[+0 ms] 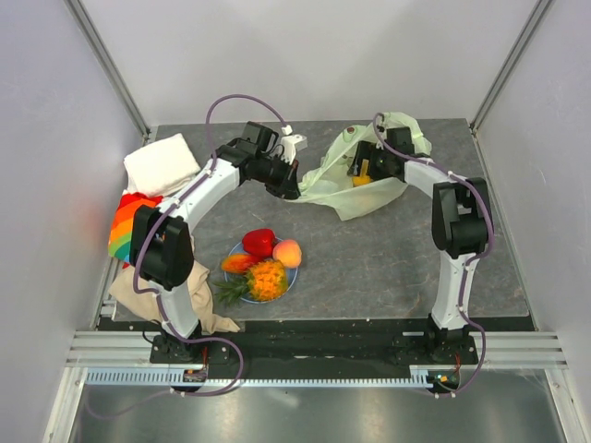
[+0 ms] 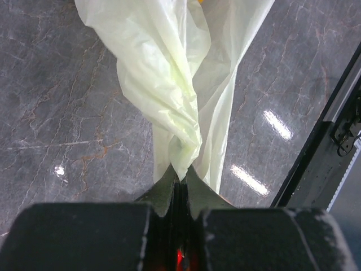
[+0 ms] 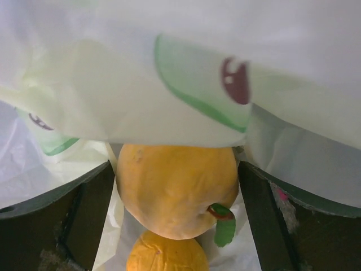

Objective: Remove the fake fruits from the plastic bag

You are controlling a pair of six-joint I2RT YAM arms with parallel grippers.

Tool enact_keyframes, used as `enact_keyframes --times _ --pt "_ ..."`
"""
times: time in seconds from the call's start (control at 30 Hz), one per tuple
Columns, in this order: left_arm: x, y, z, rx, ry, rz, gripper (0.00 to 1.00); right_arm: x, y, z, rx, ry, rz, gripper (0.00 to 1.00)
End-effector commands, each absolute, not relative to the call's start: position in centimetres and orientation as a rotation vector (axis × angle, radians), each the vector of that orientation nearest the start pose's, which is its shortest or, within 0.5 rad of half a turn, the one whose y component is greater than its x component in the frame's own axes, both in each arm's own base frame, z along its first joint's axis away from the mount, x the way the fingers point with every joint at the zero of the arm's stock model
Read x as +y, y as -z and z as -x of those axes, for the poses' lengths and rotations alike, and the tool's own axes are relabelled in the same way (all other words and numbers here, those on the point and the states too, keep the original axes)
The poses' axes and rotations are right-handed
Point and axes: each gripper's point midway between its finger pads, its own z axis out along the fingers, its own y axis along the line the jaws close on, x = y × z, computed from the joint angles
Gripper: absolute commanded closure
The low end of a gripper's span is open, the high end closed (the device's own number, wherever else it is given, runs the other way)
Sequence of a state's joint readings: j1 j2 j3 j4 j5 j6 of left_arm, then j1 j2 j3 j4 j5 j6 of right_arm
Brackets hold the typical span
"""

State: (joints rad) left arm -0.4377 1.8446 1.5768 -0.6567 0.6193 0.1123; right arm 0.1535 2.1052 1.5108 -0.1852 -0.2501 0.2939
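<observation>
The plastic bag point(image 1: 367, 199) lies crumpled at the back middle of the table. My left gripper point(image 1: 288, 185) is shut on the bag's left edge; in the left wrist view the pale film point(image 2: 169, 84) is pinched between the closed gripper point(image 2: 179, 175). My right gripper point(image 1: 363, 172) is inside the bag's mouth. In the right wrist view the gripper point(image 3: 176, 186) has a finger against each side of a yellow-orange round fruit point(image 3: 175, 186) with a green leaf. A smaller orange fruit point(image 3: 167, 254) lies below it, with bag film point(image 3: 169, 68) above. A red pepper piece point(image 1: 259, 242), a peach point(image 1: 287, 253) and the pineapple point(image 1: 266, 280) rest on the light-blue plate point(image 1: 292, 275).
A folded white cloth point(image 1: 162, 163) lies at the back left. A rainbow-coloured item point(image 1: 127, 226) and a beige cloth point(image 1: 199, 300) lie along the left edge beside the left arm. White walls with metal frame posts enclose the table.
</observation>
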Motion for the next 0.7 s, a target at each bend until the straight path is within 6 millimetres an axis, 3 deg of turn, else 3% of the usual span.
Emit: enact_keyframes --times 0.0,0.17,0.3,0.4,0.6,0.67 --pt "-27.4 -17.7 -35.7 2.224 0.853 -0.979 0.98 13.1 -6.1 -53.4 2.318 -0.702 -0.218 0.02" --pt "-27.6 -17.4 -35.1 2.223 0.848 -1.010 0.99 12.9 -4.7 -53.2 2.329 -0.729 -0.254 0.02" --pt "-27.6 -16.7 -34.4 2.240 0.839 -1.033 0.98 14.0 -6.3 -54.0 2.260 -0.841 -0.303 0.02" --pt "-27.6 -16.8 -34.1 2.239 0.847 -1.036 0.99 13.7 -7.1 -54.6 2.235 -0.822 -0.332 0.02" --pt "-27.9 -17.0 -34.1 2.235 0.856 -1.040 0.98 12.5 -4.5 -54.8 2.297 -0.654 -0.316 0.02" --pt "-28.1 -17.0 -34.1 2.237 0.858 -1.039 0.98 13.0 -4.3 -54.4 2.313 -0.658 -0.267 0.09"
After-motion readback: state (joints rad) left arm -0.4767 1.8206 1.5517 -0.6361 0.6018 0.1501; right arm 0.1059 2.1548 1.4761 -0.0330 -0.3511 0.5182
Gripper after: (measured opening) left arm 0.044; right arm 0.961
